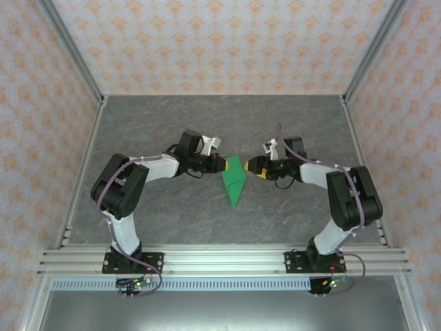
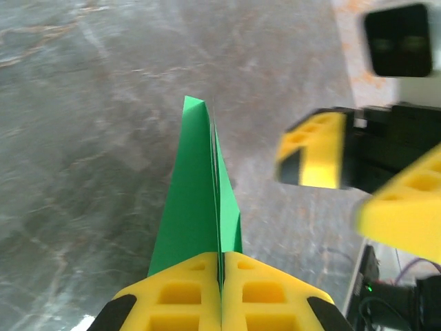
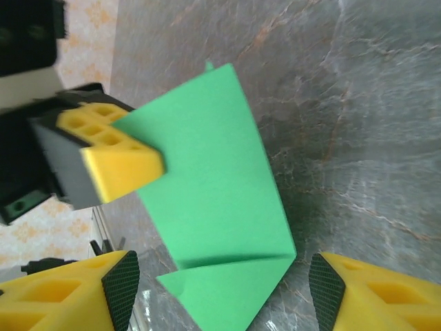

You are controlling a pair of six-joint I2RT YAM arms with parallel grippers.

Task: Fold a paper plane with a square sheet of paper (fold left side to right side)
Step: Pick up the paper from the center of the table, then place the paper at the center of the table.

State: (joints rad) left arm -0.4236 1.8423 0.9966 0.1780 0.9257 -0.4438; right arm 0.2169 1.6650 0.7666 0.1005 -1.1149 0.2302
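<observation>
**Paper plane partly folded, more folds probably left**

The grey counter [image 1: 172,227] is spreading out all around the green paper [image 1: 234,181]. The paper is already looking like a slim, pointed kite, doubled over along its long line. The left jaws are squeezing shut on the paper's left side. The right jaws are standing wide apart at the paper's right side, not pinching it. I think the wings are waiting to be folded.

Grey veined stone-look tbl [image 1: 172,131], alu rail [image 1: 220,256] along near edge; green paper [image 1: 234,181] contact w/ it unclear.
</observation>
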